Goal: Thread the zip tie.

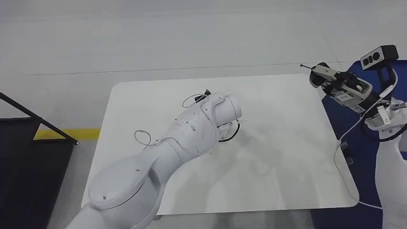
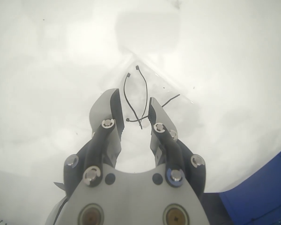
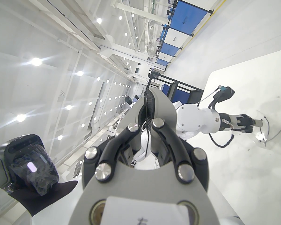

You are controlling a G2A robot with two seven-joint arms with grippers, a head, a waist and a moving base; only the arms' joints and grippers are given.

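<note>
Right gripper (image 3: 148,94): upper right of the top view, just past the white table (image 1: 286,165); fingers pressed together on 1 thin black zip tie (image 3: 146,139), whose end projects beyond the tips. Left gripper (image 2: 133,94): fingers partly open, holding nothing, poised over 3 loose zip ties (image 2: 145,90) lying crossed on a clear plastic sheet (image 2: 171,85) on the table.
</note>
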